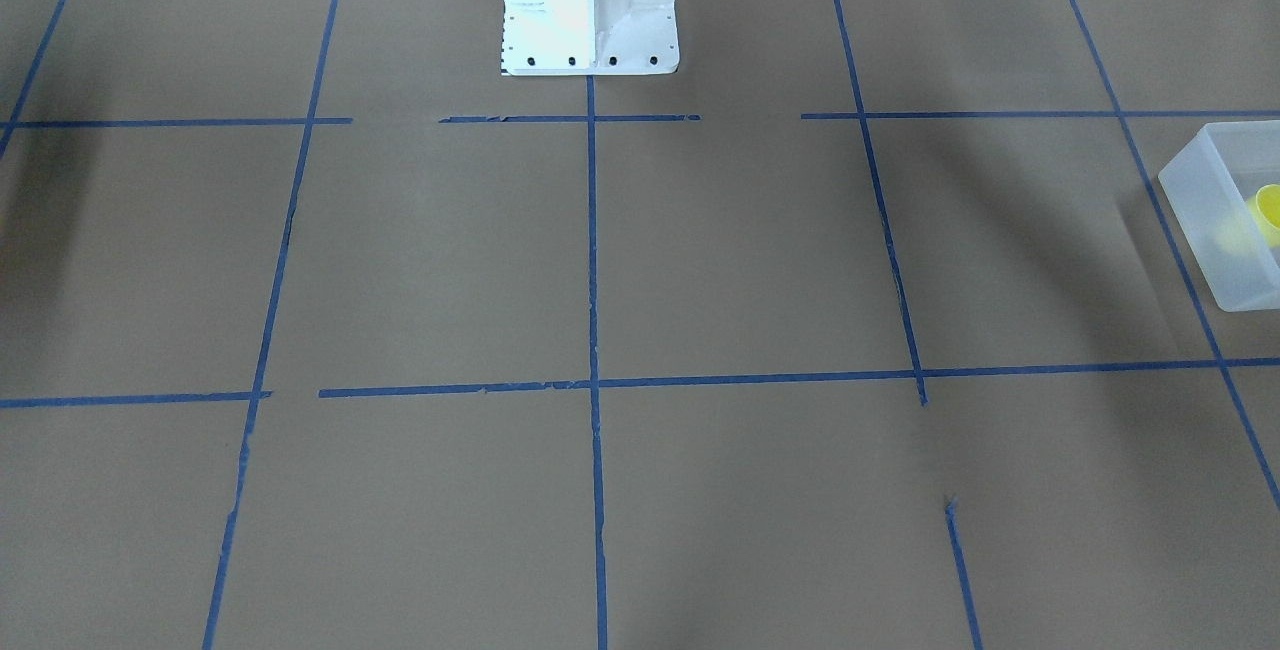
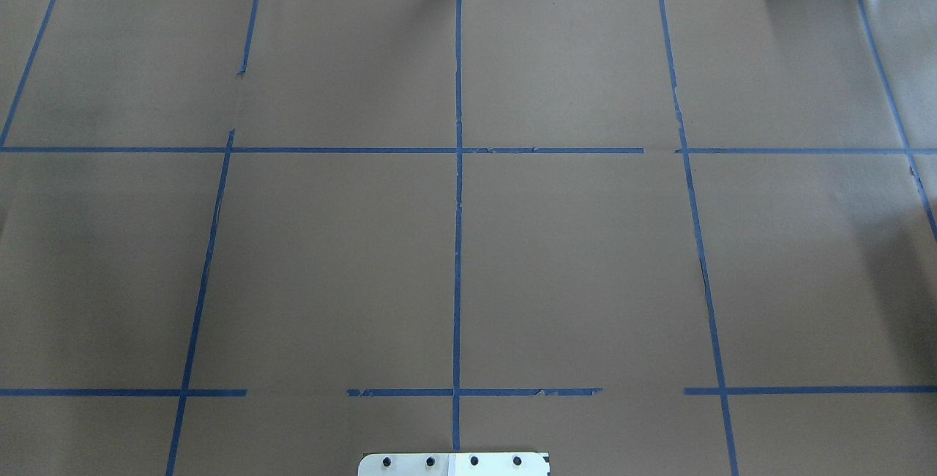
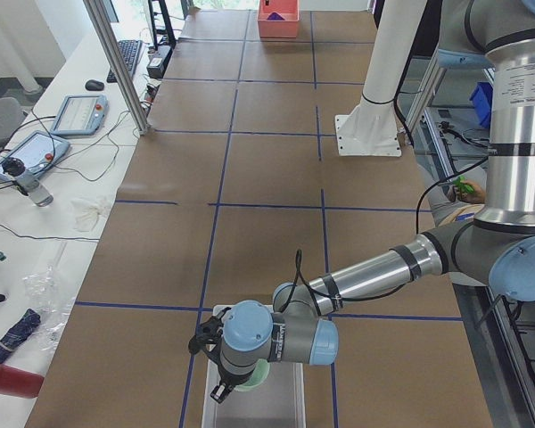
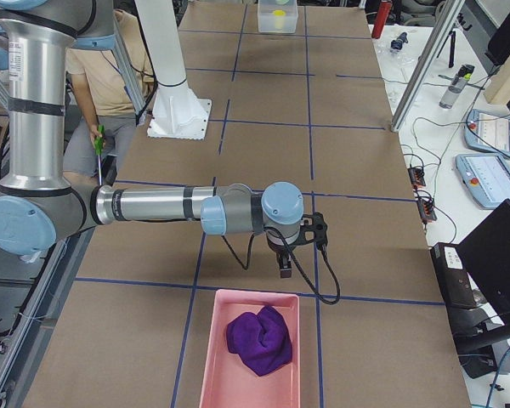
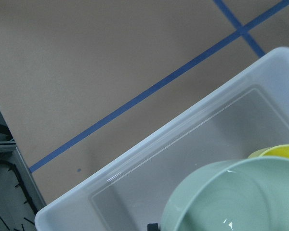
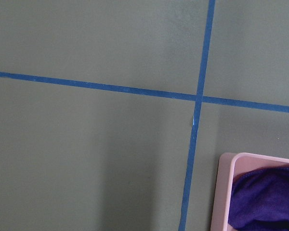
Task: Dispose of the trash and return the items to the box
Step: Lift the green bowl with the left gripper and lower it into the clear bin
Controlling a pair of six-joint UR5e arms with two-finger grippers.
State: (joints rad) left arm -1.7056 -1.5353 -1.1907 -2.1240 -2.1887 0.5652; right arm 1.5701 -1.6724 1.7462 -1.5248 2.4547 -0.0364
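Note:
The frosted-white box (image 1: 1225,220) stands at the table end on my left; it also shows in the exterior left view (image 3: 254,406) and the left wrist view (image 5: 149,159). A yellow cup (image 1: 1268,212) lies inside it (image 5: 277,151). A pale green bowl (image 3: 252,374) is right under my left gripper (image 3: 221,392), over the box, and fills the corner of the left wrist view (image 5: 236,197). That gripper is closed on the bowl. My right gripper (image 4: 285,270) hangs above the table just short of the pink tray (image 4: 212,357); I cannot tell whether it is open or shut.
A purple cloth (image 4: 259,340) lies in the pink tray, as the right wrist view (image 6: 265,202) also shows. The white robot base (image 1: 590,10) stands mid-table at the robot's side. A person (image 4: 110,68) sits behind the robot. Pendants and cables lie on the side benches.

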